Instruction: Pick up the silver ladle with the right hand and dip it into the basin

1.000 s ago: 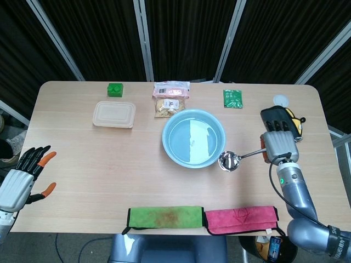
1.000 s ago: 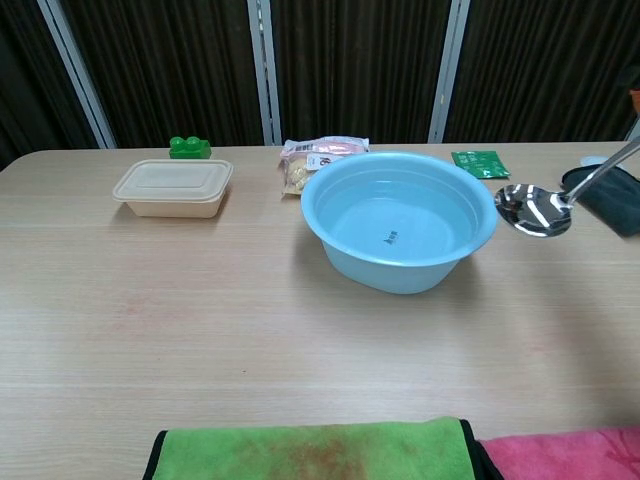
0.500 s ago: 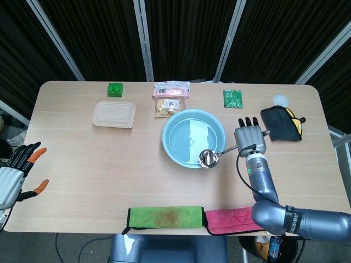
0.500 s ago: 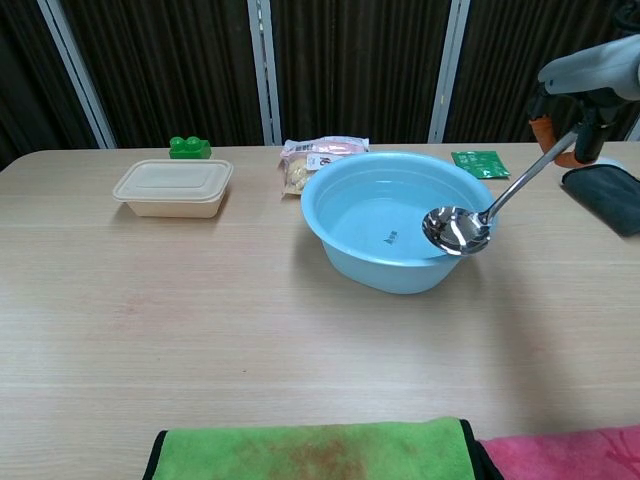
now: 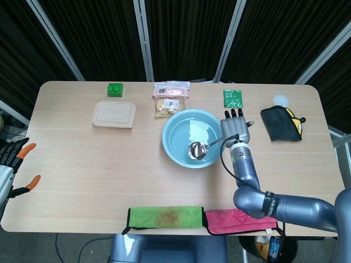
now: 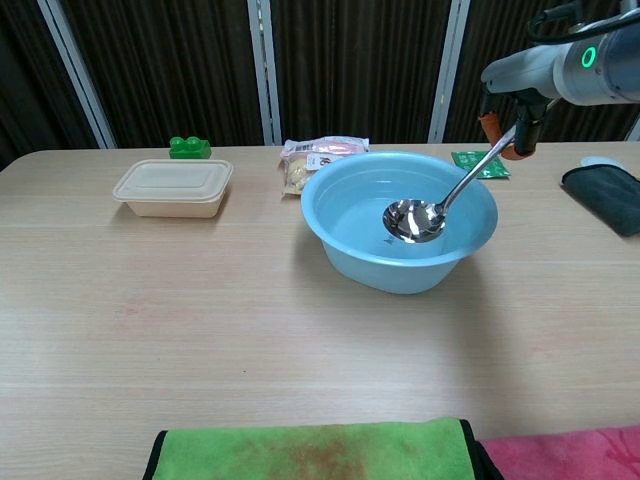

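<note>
My right hand [image 5: 236, 129] holds the silver ladle [image 5: 198, 149] by the upper end of its handle, above the right rim of the light blue basin [image 5: 174, 150]. In the chest view the right hand [image 6: 517, 112] sits high at the right, and the ladle [image 6: 415, 220] slants down with its bowl inside the basin [image 6: 345, 250]. Whether the bowl touches the basin floor I cannot tell. My left hand [image 5: 12, 166] is at the far left table edge, fingers spread, holding nothing.
A beige lidded box [image 5: 114, 114], a green block [image 5: 114, 89], a snack packet [image 5: 170, 97] and a green sachet [image 5: 232, 98] lie along the back. A black pouch [image 5: 281, 123] is at the right. Green [image 5: 164, 216] and pink [image 5: 241, 220] cloths lie on the front edge.
My right hand has carried the ladle leftward from beside the basin, over the rim, and its bowl is now lowered inside. My left hand has drifted further left, off the table edge.
</note>
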### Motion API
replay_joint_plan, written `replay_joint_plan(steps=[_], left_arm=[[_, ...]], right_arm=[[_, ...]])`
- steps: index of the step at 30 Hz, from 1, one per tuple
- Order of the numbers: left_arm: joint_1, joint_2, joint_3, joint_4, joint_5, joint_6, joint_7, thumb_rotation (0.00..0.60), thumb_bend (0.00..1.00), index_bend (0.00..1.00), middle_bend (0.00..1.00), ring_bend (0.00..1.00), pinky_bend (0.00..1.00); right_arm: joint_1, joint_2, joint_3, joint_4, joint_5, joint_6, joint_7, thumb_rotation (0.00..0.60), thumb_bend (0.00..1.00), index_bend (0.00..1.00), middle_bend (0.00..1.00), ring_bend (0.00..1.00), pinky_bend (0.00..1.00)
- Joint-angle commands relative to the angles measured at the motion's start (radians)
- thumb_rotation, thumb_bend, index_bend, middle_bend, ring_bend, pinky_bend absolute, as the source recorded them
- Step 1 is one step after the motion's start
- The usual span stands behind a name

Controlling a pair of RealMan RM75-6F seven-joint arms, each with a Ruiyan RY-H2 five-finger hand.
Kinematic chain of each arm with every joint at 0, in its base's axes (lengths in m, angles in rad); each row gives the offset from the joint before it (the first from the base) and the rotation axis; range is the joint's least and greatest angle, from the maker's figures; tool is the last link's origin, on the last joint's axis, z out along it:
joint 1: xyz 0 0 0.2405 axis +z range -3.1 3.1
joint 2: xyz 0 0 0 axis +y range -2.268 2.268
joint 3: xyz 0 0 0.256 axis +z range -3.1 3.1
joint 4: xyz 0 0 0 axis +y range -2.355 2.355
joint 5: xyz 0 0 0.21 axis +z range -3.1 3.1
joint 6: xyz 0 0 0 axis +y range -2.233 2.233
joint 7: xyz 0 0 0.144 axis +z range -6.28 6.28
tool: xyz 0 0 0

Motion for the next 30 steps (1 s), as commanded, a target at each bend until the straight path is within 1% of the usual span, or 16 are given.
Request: replay_joint_plan(steps=[1, 10, 15, 22, 30], left_arm=[[-0.002, -0.003, -0.007, 0.003, -0.011, -0.009, 0.003, 0.600, 0.31, 0.10, 0.00, 0.00, 0.00], [-0.010, -0.011, -0.021, 0.010, -0.038, -0.035, 0.009, 0.600, 0.32, 0.10, 0.00, 0.00, 0.00], [-0.018, -0.011, -0.023, 0.014, -0.044, -0.058, 0.001, 0.600, 0.32, 0.10, 0.00, 0.00, 0.00], [-0.023, -0.007, -0.020, 0.020, -0.032, -0.062, -0.026, 0.600, 0.32, 0.10, 0.00, 0.00, 0.00], [-0.017, 0.002, -0.016, 0.026, -0.017, -0.045, -0.058, 0.600, 0.32, 0.10, 0.00, 0.00, 0.00]], right_arm=[[0.026, -0.042, -0.006, 0.078, 0.026, -0.048, -0.009, 0.600, 0.64, 0.74, 0.08, 0.00, 0.00], [0.055, -0.162, -0.028, 0.307, 0.050, -0.194, 0.014, 0.600, 0.64, 0.74, 0.08, 0.00, 0.00], [0.065, -0.207, -0.042, 0.379, 0.031, -0.225, 0.027, 0.600, 0.64, 0.74, 0.08, 0.00, 0.00], [0.070, -0.255, -0.061, 0.410, 0.006, -0.209, 0.039, 0.600, 0.64, 0.74, 0.09, 0.00, 0.00], [0.063, -0.265, -0.067, 0.372, -0.014, -0.164, 0.050, 0.600, 0.64, 0.74, 0.09, 0.00, 0.00]])
